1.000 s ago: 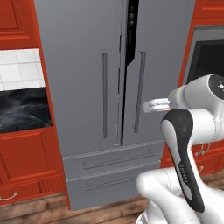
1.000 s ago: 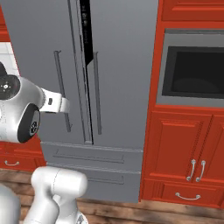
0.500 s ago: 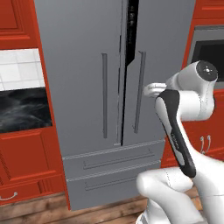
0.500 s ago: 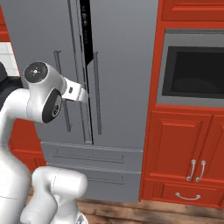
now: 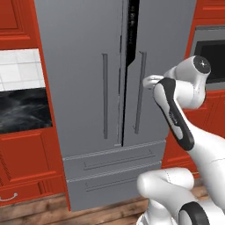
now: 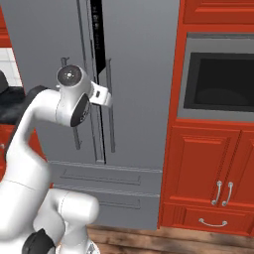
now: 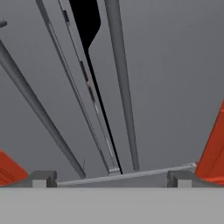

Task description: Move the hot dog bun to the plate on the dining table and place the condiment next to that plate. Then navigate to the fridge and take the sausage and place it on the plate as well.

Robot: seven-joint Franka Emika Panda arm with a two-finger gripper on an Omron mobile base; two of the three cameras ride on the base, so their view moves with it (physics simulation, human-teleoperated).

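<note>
Fridge: tall grey double-door unit between red cabinets; its right door is shut, with a narrow black control panel at the top of the centre seam, and two drawers sit below the doors.
Fridge contents: hidden; the doors are shut, so no shelves, bins or food can be made out.
Handles: two long thin vertical bars flank the centre seam, the right door's handle just left of the arm's wrist in the left base view.
Gripper: fingers released and spread wide, gripping nothing; in the hand view the two tips frame the seam, both handles and the lower edge of the doors.
Arm: raised in front of the right door, elbow high, wrist pointed toward the seam.
Change from a second ago: the arm has swung upward and folded in closer to the fridge; the upper joint, then at the frame's edge, now sits level with the upper part of the handles. The door is still shut.
Surroundings: built-in oven in the red cabinet to the right of the fridge; black marble counter with white tiles above to the left; wood floor.
Hard to tell: the gripper itself is in sight in both base views, but how near the fingertips are to the handle cannot be judged.
</note>
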